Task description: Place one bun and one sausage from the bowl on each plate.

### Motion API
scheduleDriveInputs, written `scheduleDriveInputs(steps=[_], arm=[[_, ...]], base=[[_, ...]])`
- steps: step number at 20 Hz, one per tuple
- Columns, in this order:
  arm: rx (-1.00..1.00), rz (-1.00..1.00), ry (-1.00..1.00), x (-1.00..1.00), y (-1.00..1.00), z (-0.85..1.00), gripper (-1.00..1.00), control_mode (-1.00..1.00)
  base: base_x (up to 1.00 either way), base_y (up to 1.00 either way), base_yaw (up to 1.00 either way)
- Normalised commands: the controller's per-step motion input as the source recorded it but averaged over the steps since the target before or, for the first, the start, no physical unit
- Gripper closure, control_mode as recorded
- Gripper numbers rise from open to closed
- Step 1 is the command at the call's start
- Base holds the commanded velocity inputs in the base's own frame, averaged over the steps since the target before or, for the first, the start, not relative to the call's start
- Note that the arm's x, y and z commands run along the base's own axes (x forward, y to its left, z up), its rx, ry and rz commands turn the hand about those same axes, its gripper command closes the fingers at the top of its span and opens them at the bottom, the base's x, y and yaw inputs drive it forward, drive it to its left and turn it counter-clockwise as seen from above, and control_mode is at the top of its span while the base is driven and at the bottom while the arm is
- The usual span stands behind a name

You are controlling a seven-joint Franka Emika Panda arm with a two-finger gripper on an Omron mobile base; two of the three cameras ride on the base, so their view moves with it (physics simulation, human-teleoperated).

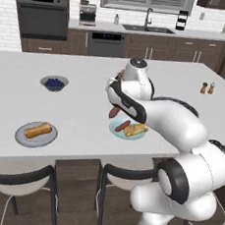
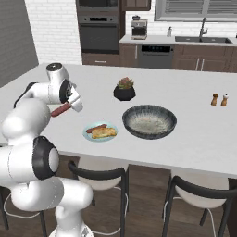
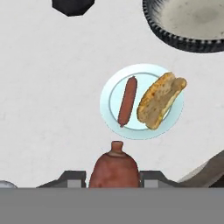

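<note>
My gripper is shut on a reddish-brown sausage, held above the white counter just left of the teal plate. That plate carries another sausage and a bun. From the left base the gripper hangs with its sausage beside the teal plate. Farther left, the grey plate holds a bun. The wide dark bowl to the right of the teal plate looks empty inside.
A small bowl of blue berries stands behind the grey plate. A black pot with a plant sits behind the bowl, and two shakers stand far right. Stools line the counter's near edge.
</note>
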Motion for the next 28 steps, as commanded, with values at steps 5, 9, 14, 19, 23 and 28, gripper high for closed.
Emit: scheduleDriveInputs(steps=[5,9,14,19,23,28], arm=[[0.03,0.01,0.01,-0.75,1.0,-0.5,1.0,-1.0],[0.11,-0.26,0.03,-0.05,1.0,-0.15,1.0,-1.0],[0.17,-0.32,0.09,0.0,1.0,-0.04,1.0,-1.0],[0.08,-0.06,0.18,0.06,0.59,-0.03,1.0,-1.0],[0.02,0.01,0.1,0.19,0.7,-0.25,1.0,-1.0],[0.01,0.0,0.14,0.32,0.82,-0.44,1.0,-1.0]], base=[[0.0,0.0,0.0],[0.0,0.0,0.0],[0.0,0.0,0.0],[0.0,0.0,0.0],[0.0,0.0,0.0],[0.0,0.0,0.0]])
